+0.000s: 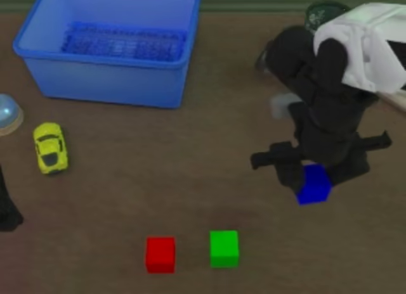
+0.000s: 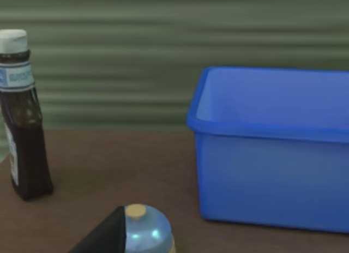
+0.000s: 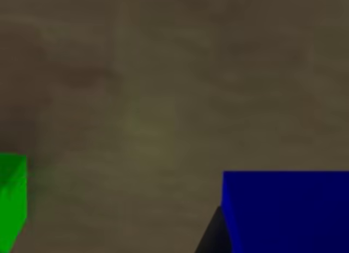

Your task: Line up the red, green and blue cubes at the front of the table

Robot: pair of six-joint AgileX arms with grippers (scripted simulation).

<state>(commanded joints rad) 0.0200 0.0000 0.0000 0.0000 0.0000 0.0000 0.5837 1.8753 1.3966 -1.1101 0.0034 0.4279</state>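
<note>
The red cube and the green cube sit side by side, a small gap apart, near the front edge of the dark-brown table. To their right and farther back, the blue cube is held in my right gripper, which is shut on it. The right wrist view shows the blue cube close up against one dark finger, with the green cube off at the frame's edge. My left arm is parked at the table's left edge.
A large light-blue bin stands at the back left. A yellow toy car and a round bell lie near the left edge. The left wrist view shows a dark sauce bottle, the bell and the bin.
</note>
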